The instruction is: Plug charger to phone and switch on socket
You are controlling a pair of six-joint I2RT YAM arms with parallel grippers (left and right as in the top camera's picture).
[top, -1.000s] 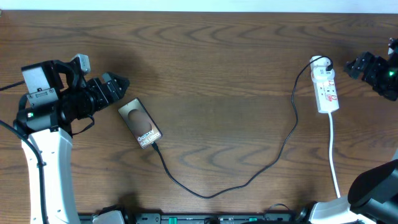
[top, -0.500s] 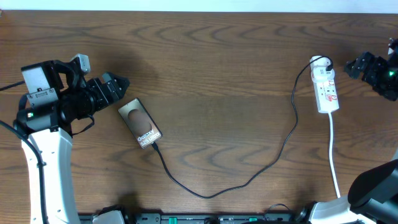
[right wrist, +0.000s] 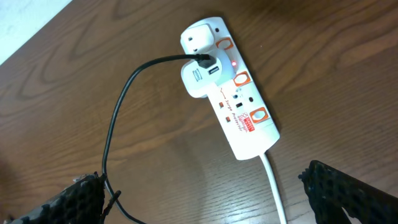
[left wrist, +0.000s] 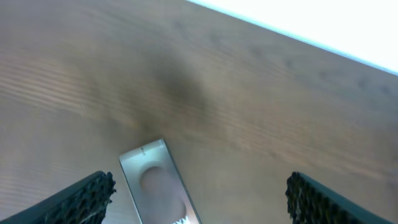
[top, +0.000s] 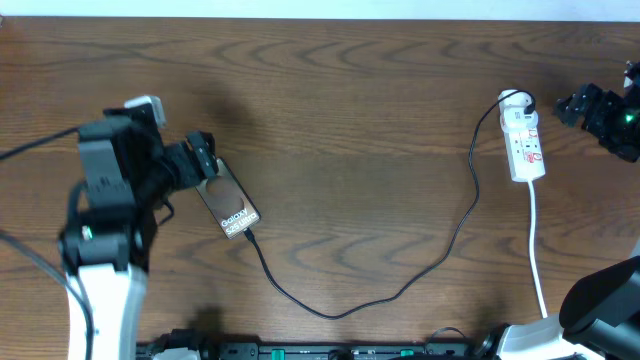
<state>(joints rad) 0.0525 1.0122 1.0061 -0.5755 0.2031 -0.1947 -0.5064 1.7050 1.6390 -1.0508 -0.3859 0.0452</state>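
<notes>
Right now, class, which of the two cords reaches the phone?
The thin black cable, ending at the phone; the thicker white cord leads away from it.

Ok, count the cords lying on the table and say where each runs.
2. The black charger runs from the adapter in the socket and loops round to the phone. The socket's white cord runs from its near end toward the front edge. None appears hidden.

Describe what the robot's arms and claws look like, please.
The left arm is black up top on a white lower link, trailing thin black cables. The right arm is black too, with a small green light. The finger pads are black and bumpy.
</notes>
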